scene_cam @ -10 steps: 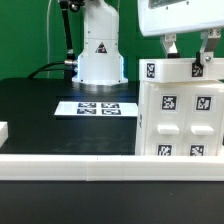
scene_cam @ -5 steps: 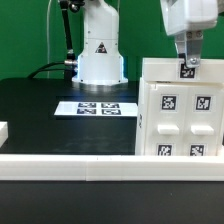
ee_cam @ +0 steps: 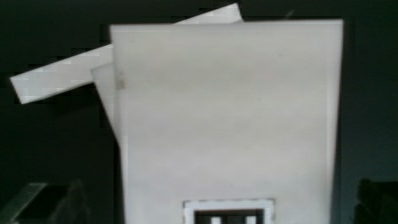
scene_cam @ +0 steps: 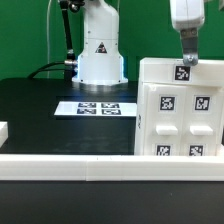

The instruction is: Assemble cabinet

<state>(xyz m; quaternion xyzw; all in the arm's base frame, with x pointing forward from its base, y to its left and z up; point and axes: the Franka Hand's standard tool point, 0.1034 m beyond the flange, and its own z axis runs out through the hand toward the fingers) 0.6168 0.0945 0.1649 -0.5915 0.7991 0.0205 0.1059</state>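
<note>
The white cabinet body (scene_cam: 180, 115), with tags on its front, stands at the exterior view's right. Its flat white top panel (scene_cam: 160, 68) lies on it and carries one tag on the edge facing the camera. My gripper (scene_cam: 185, 58) comes straight down onto that panel, its fingers seen edge-on. In the wrist view the top panel (ee_cam: 222, 110) fills the middle. My gripper (ee_cam: 222, 205) has a dark finger on each long edge of the panel, open and clear of it. A white part of the body (ee_cam: 63, 80) shows skewed underneath.
The marker board (scene_cam: 98, 107) lies flat on the black table in front of the robot's white base (scene_cam: 100, 50). A white rail (scene_cam: 70, 163) runs along the near edge. A small white block (scene_cam: 3, 131) sits at the exterior view's left.
My gripper has turned less than a quarter turn with the top panel. The panel showed two tags on its front edge before; it shows one now. The body has not moved.
</note>
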